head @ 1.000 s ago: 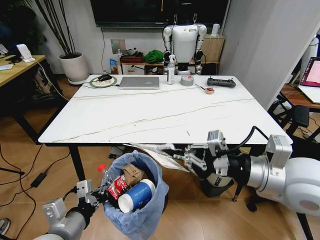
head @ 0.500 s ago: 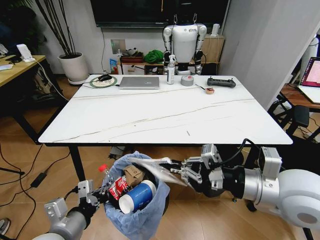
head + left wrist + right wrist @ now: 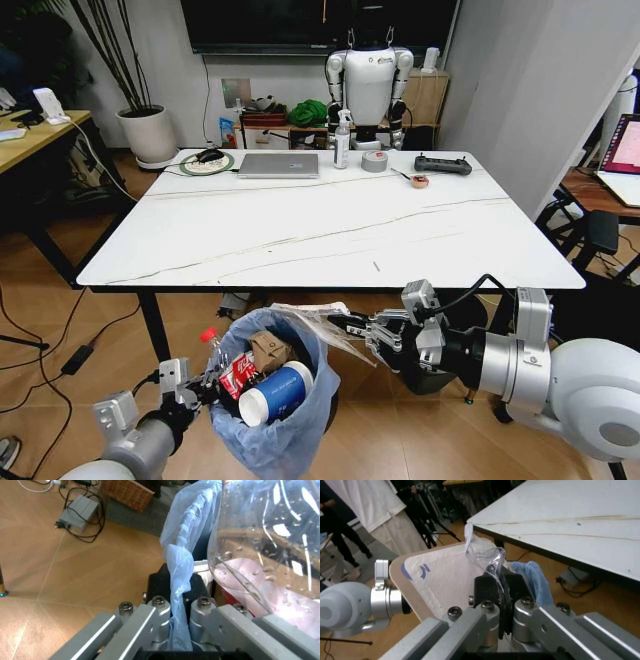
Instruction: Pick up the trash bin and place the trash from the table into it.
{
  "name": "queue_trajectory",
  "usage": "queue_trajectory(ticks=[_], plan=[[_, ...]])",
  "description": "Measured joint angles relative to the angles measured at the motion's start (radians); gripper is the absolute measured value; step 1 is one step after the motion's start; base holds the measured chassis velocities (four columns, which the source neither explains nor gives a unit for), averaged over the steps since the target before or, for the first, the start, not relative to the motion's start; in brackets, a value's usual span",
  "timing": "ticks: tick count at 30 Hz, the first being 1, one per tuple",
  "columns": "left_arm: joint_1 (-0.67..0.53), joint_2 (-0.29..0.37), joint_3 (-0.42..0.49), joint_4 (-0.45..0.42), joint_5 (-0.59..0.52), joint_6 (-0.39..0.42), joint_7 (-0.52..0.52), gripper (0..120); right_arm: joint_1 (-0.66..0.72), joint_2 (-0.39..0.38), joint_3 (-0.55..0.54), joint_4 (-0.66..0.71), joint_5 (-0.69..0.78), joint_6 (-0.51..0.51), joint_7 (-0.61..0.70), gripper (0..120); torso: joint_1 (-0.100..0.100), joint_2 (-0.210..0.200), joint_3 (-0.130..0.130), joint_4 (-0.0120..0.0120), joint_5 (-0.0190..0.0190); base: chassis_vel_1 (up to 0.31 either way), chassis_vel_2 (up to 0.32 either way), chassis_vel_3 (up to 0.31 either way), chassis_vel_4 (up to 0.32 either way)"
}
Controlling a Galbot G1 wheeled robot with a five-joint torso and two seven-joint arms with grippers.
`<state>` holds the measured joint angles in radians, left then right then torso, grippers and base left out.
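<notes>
Bin first: I see the trash bin (image 3: pixel 268 400) nearest the camera, held off the floor in front of the table (image 3: pixel 320 220), below its near edge. My left gripper (image 3: pixel 190 385) sits at the bin's left rim, its fingers pressed together on the blue bag liner (image 3: pixel 179 592), which runs up between them in the left wrist view. Inside the bin I can make out a blue paper cup (image 3: pixel 275 392), a piece of brown cardboard (image 3: pixel 266 350), a red wrapper (image 3: pixel 235 373) and a clear bottle with a red cap (image 3: pixel 208 345) leaning at the rim beside the gripper. My right gripper (image 3: pixel 350 328) reaches in from the bin's right side, just under the table edge, pinching a crinkled clear plastic wrapper (image 3: pixel 315 322) that hangs over the bin's open mouth. Farther off, on the table's far end, lie a silver laptop (image 3: pixel 279 165), a spray bottle (image 3: pixel 342 140), a grey tape roll (image 3: pixel 375 161) and a black controller (image 3: pixel 442 164).
</notes>
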<state>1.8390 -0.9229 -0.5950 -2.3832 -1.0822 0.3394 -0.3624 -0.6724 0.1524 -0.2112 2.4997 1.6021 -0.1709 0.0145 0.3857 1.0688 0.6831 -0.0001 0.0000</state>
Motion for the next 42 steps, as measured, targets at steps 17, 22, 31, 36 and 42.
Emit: queue_trajectory(ticks=[17,22,31,36,42], plan=[[-0.006,0.005,0.007,-0.001,0.004,0.001,0.007,0,0.012,0.014,0.011,0.002,0.115,0.001,0.101,0,0.000,0.000,0.000,0.0000,0.0000,0.000,0.000,0.000,0.000],[-0.007,-0.001,0.014,0.003,0.013,0.001,0.014,0,0.019,0.007,0.023,0.001,0.054,0.005,0.064,0,0.000,0.000,0.000,0.0000,-0.0001,0.000,0.000,0.000,0.000],[-0.011,0.004,0.018,0.007,0.004,0.000,0.023,0,0.021,0.032,0.014,0.001,-0.088,-0.003,-0.042,0,0.000,0.000,0.000,0.0000,0.0000,0.000,0.000,0.000,0.000],[-0.010,0.009,0.016,0.007,-0.011,-0.001,0.025,0,0.025,0.057,0.007,0.000,-0.154,-0.009,-0.097,0,0.000,0.000,0.000,0.0000,0.0001,0.000,0.000,0.000,0.000],[-0.019,0.009,0.018,0.010,-0.023,-0.001,0.024,0,0.033,0.079,-0.008,0.000,-0.201,-0.008,-0.137,0,0.000,0.000,0.000,-0.0001,-0.0001,0.000,0.000,0.000,0.000]])
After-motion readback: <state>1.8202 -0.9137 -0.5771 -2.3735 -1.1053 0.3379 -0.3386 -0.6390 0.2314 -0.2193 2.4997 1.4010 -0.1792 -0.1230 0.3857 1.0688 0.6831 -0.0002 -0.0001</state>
